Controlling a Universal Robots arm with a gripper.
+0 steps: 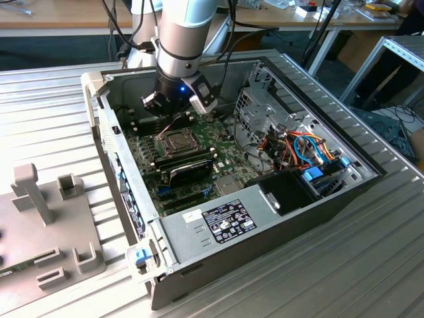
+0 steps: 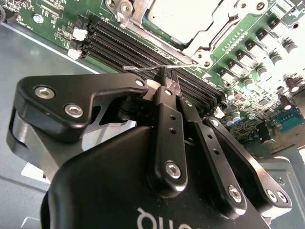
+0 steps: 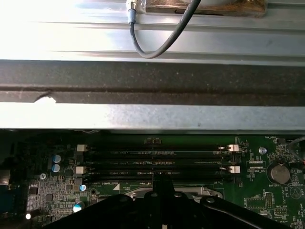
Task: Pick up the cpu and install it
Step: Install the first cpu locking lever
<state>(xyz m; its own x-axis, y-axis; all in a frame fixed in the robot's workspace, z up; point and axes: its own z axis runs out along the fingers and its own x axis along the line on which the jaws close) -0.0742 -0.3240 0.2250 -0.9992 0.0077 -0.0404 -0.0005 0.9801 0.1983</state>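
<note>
— Black gripper (image 2: 167,76), state? 
— Fingers pressed together on a thin wire lever (image 2: 143,68) beside the memory slots (image 2: 143,45).
— Cpu (image 2: 183,16)? 
— Seated in its socket frame (image 2: 217,28), just beyond.

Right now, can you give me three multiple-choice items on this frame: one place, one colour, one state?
1. Where is the silver-grey square cpu?
A. In the socket on the circuit board
B. On the ribbed table outside the case
C. Held in the claw

2. What colour is the circuit board?
A. Red
B. Green
C. White

3. How is the grey metal computer case?
A. Closed
B. Open, insides exposed
C. Lying upside down

Key: 1 A, the silver-grey square cpu lies inside the socket frame. 2 B, the circuit board is green. 3 B, the grey metal computer case shows its board and cables from above.
</note>
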